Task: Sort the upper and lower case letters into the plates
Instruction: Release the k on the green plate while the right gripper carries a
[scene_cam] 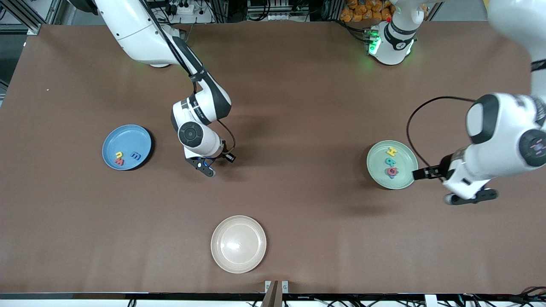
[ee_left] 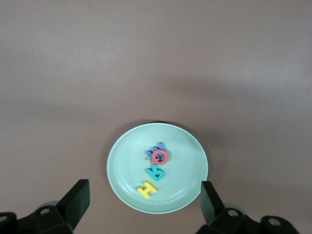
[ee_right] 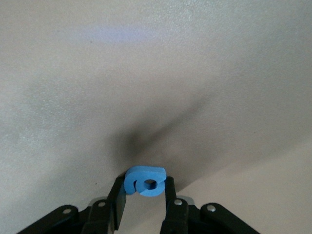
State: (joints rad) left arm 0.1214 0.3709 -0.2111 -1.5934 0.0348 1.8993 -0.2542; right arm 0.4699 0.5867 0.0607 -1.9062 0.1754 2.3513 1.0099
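Note:
My right gripper (scene_cam: 207,165) (ee_right: 145,189) is shut on a small blue letter (ee_right: 145,181), held just above the bare table between the light blue plate (scene_cam: 128,135) and the table's middle. That plate holds a yellow letter (scene_cam: 120,154), a red one (scene_cam: 120,162) and a blue one (scene_cam: 136,156). The mint green plate (scene_cam: 403,179) (ee_left: 127,165) carries a yellow H (scene_cam: 391,151) (ee_left: 147,189), a teal letter (ee_left: 155,172), a red-pink one (ee_left: 160,156) and a blue one (ee_left: 154,149) partly under it. My left gripper (scene_cam: 471,197) (ee_left: 145,189) hangs open and holds nothing, beside the mint plate toward the left arm's end.
A cream-beige plate (scene_cam: 238,243) with nothing on it sits near the table's front edge, at the middle. The brown tabletop (scene_cam: 298,128) stretches between the plates.

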